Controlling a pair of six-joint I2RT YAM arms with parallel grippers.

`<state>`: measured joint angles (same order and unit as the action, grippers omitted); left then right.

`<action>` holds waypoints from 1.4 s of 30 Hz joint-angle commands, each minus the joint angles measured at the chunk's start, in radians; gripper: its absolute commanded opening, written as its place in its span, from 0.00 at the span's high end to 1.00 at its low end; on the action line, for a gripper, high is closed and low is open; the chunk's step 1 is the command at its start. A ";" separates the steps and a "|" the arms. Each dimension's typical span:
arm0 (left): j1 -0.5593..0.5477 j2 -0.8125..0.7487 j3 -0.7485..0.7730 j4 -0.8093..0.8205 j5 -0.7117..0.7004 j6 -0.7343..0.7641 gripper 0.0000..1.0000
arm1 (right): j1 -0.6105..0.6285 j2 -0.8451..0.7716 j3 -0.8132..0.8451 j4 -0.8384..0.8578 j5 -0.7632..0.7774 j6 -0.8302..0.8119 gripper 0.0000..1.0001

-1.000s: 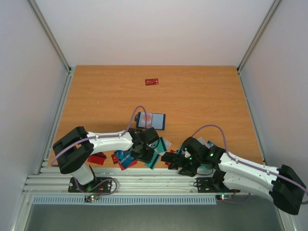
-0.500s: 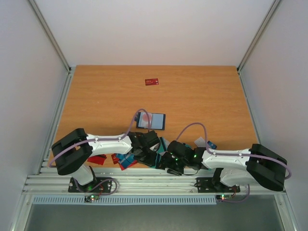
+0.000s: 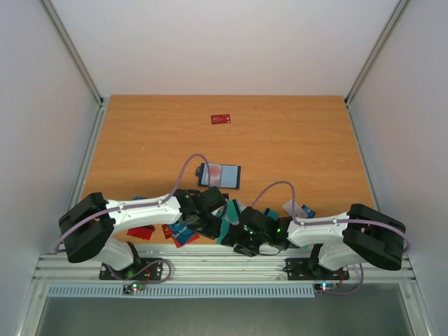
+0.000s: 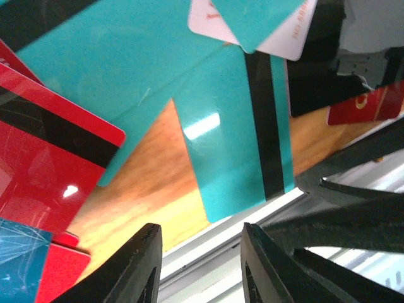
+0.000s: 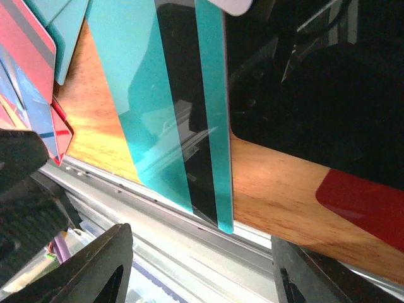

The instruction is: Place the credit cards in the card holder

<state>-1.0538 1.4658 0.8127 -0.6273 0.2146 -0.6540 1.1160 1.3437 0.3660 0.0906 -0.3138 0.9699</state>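
A teal credit card with a black stripe (image 4: 243, 145) (image 5: 183, 107) lies at the table's near edge, one end hanging over the metal rail. My left gripper (image 4: 199, 255) is open just short of that end, with nothing between its fingers. My right gripper (image 5: 202, 274) is open too, facing the same card end from the other side, apart from it. From above, both grippers, left (image 3: 213, 224) and right (image 3: 238, 238), meet at the pile of credit cards (image 3: 180, 232). The dark card holder (image 3: 220, 175) lies open behind them. A lone red card (image 3: 221, 119) lies far back.
Red cards (image 4: 44, 164) and a white card (image 4: 278, 31) overlap beside the teal one. A red card (image 5: 366, 202) lies right of it. Two more cards (image 3: 298, 208) lie to the right. The aluminium rail (image 3: 210, 266) runs along the near edge.
The right arm has swung left to the teal card at the near edge and its jaws have narrowed a little. The left arm has risen slightly.
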 commanded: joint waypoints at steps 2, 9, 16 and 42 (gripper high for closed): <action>0.021 0.049 0.042 -0.004 -0.036 0.049 0.61 | 0.001 -0.002 -0.010 0.044 0.100 0.015 0.39; 0.025 0.126 0.127 0.001 -0.040 0.090 0.60 | 0.001 0.002 -0.024 0.057 0.103 0.017 0.44; 0.028 0.226 0.220 -0.044 -0.054 0.150 0.61 | -0.001 0.014 -0.037 0.086 0.102 0.019 0.46; 0.002 0.262 0.096 0.052 0.057 0.134 0.73 | -0.039 0.060 -0.028 0.157 0.065 0.001 0.70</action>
<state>-1.0386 1.7027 0.9447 -0.5846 0.2573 -0.5091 1.1084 1.4059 0.3153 0.2424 -0.3557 1.0119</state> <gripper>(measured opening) 0.275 0.320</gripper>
